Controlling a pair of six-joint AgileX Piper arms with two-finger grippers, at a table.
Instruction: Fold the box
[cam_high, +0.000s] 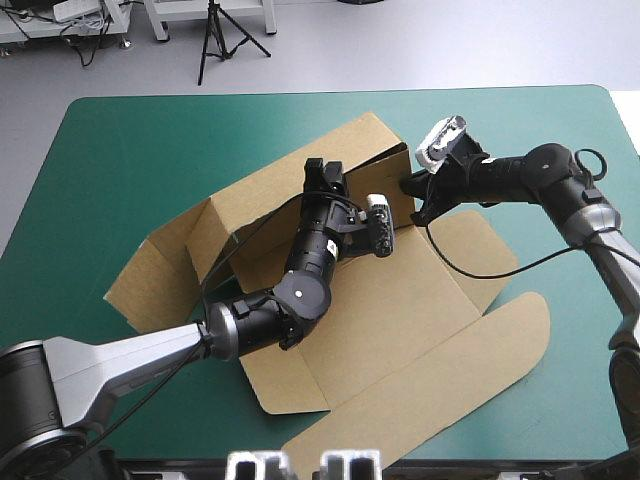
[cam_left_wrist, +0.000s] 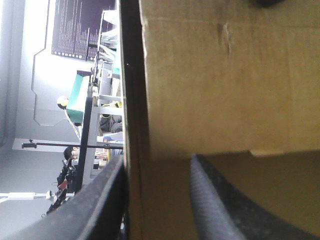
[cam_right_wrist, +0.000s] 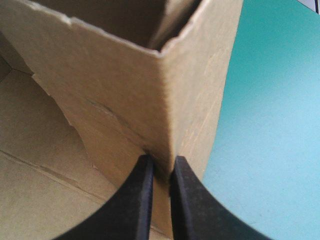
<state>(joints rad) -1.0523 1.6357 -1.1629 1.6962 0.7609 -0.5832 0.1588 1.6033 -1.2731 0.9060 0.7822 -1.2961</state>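
The brown box (cam_high: 400, 300) lies mid-table, its base flat and its back and left walls raised. My left gripper (cam_high: 324, 172) reaches across the base to the top of the back wall. In the left wrist view the left gripper (cam_left_wrist: 159, 160) is open, its black fingers (cam_left_wrist: 215, 200) astride the wall's edge (cam_left_wrist: 134, 125). My right gripper (cam_high: 410, 188) is at the back wall's right corner. In the right wrist view the right gripper (cam_right_wrist: 161, 162) is shut on that folded corner (cam_right_wrist: 167, 100) of the box (cam_right_wrist: 100, 90).
The box's long lid flap (cam_high: 450, 390) lies flat toward the front right edge of the table. A side flap (cam_high: 140, 280) spreads out at the left. Bare teal-green cover (cam_high: 150, 150) shows at the back left and along the right (cam_right_wrist: 270, 125).
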